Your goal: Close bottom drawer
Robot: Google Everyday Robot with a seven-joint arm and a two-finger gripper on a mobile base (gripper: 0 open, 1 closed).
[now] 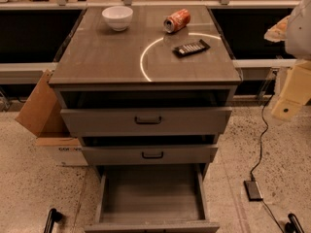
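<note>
Floor [29, 188]: pale speckled stone, on which you see the cabinet, cardboard box and adapter stand.

Cabinet [107, 52]: grey-brown wood grain with a flat, glossy top that carries a bright curved reflection. It holds three drawers, all standing out from the carcass.

Bottom drawer [150, 193]: lowest of the three and pulled far out toward you. Its plain grey box interior is exposed, and its front panel lies at the lower edge of the view.

Upper drawer [97, 121] and middle drawer [112, 155]: each is slightly open and carries a small dark bar handle.

Cardboard box [43, 115]: brown, with its flaps up, just left of the cabinet. Its printed side begins "CO"; you cannot read the rest.

Gripper [290, 98]: a cream, blocky housing at the right edge, beside the cabinet and well apart from the bottom drawer. You cannot tell whether it is released or clenched.

Bowl [117, 17]: white, round and smooth, upright at the rear left of the top.

Can [177, 20]: orange, lying on its side at the rear right. Its print is unreadable.

Packet [191, 48]: a dark, flat rectangle near the can.

Adapter [253, 190]: a dark block on the floor, with a cable attached.
</note>
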